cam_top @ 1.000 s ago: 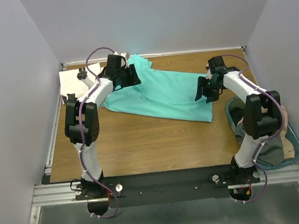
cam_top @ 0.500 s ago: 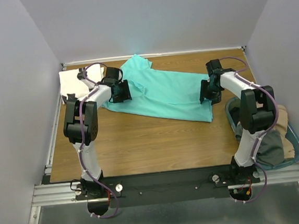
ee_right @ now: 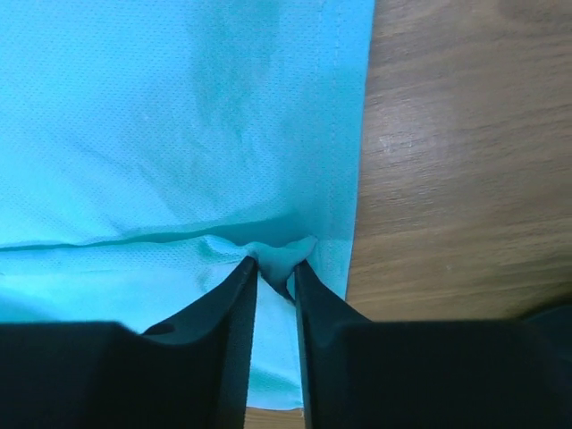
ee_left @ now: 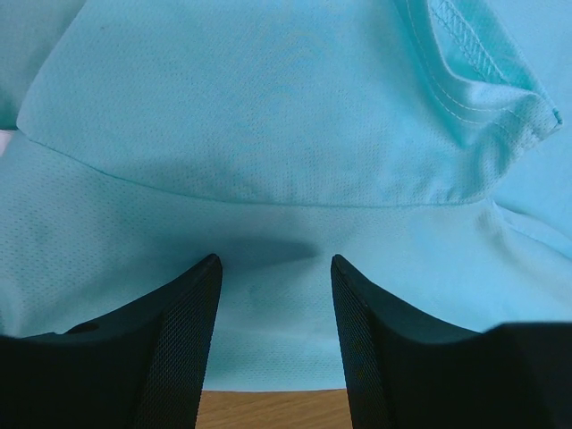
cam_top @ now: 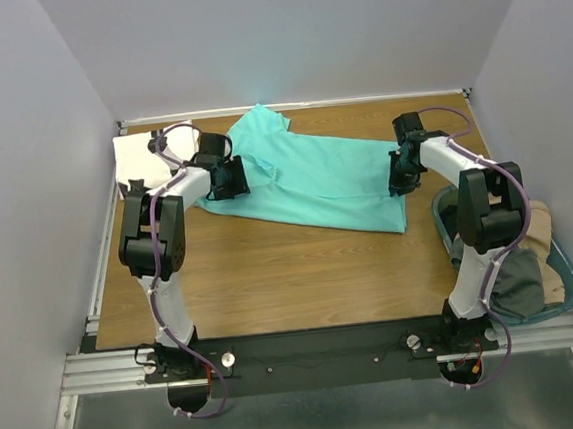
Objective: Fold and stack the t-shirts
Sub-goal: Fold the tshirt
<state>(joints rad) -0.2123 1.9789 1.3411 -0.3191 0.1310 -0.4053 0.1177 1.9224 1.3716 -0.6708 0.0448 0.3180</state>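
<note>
The turquoise t-shirt [cam_top: 313, 177] lies spread across the far half of the wooden table [cam_top: 271, 266]. The white t-shirt [cam_top: 146, 152] sits folded at the far left corner. My left gripper [cam_top: 231, 179] is down on the turquoise shirt's left part, open, jaws astride flat cloth [ee_left: 268, 206] near the shirt's near edge. My right gripper [cam_top: 396, 180] is at the shirt's right hem, shut on a pinched fold of turquoise cloth [ee_right: 279, 257], next to bare wood.
A teal basket [cam_top: 562, 271] with more clothes stands off the table's right side. A metal rail [cam_top: 319, 352] runs along the near edge. Grey walls close in the back and sides.
Both grippers have come down from above onto the turquoise shirt. The left one moved toward me and left; the right one closed on the hem.
</note>
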